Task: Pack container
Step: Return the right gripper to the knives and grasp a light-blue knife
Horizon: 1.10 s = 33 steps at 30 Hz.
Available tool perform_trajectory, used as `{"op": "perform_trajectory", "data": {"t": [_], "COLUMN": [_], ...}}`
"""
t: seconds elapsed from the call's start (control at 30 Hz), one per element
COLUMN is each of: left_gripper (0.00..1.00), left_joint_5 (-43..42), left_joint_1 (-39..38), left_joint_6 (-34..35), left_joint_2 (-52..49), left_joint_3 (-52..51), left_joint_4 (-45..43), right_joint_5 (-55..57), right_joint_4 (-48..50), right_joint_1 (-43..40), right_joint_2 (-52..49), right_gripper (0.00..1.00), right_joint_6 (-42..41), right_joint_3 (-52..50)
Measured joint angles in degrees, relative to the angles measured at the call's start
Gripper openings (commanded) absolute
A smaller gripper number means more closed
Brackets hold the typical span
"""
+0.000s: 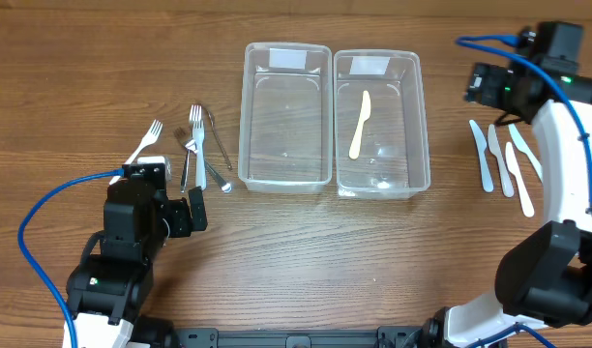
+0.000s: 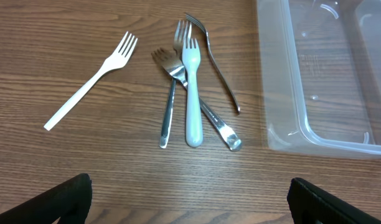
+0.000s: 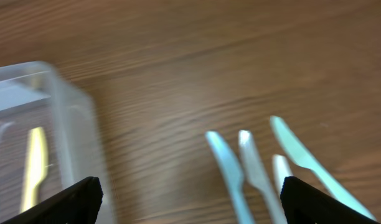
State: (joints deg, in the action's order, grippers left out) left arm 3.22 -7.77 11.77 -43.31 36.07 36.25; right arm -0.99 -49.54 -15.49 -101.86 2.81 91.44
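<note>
Knives (image 1: 502, 164) on the bench (image 1: 306, 242) look light, stiff, slippery plastic, best pinched across the handle's middle; left gripper (image 2: 190, 202) and right gripper (image 3: 190, 199) both hang open, empty.

Forks (image 1: 196, 145) left of the two containers (image 1: 286, 135), knives (image 1: 499, 159) right, one knife (image 1: 361, 124) inside

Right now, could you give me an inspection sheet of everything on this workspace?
Surface: wooden table.
Job's things: left container empty; right container holds one yellowish knife; five forks left of both; four plastic knives on the right.
Clutter: nothing seen.
Pincers: left pincer open, empty; right pincer open, empty.
Cables: blue cable on left arm, blue cable on right arm.
Surroundings: nothing seen.
</note>
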Motion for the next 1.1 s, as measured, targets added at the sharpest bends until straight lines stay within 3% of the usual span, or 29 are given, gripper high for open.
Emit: {"op": "perform_trajectory", "data": {"t": [0.23,0.4,0.57,0.83,1.1], "left_gripper": [1.0,1.0,1.0,1.0,1.0], "left_joint_5": [0.0,0.0,0.0,0.0,0.0], "left_joint_1": [0.0,0.0,0.0,0.0,0.0], "left_joint_6": [0.0,0.0,0.0,0.0,0.0], "left_joint_2": [0.0,0.0,0.0,0.0,0.0], "left_joint_3": [0.0,0.0,0.0,0.0,0.0], "left_joint_4": [0.0,0.0,0.0,0.0,0.0], "right_joint_5": [0.9,1.7,2.7,2.9,2.9], "right_joint_4": [-3.0,-4.6,-5.8,-6.9,-1.9], "right_joint_1": [-5.5,-5.2,-5.2,-5.2,-5.2], "right_joint_2": [-6.6,-13.3,-16.5,-18.0,-18.0], "right_gripper": [0.77,0.59,0.52,0.53,0.53], "right_joint_6": [3.1,6.4,7.5,7.7,7.7], "right_joint_3": [-1.4,-2.1,-2.1,-2.2,-8.0]}}
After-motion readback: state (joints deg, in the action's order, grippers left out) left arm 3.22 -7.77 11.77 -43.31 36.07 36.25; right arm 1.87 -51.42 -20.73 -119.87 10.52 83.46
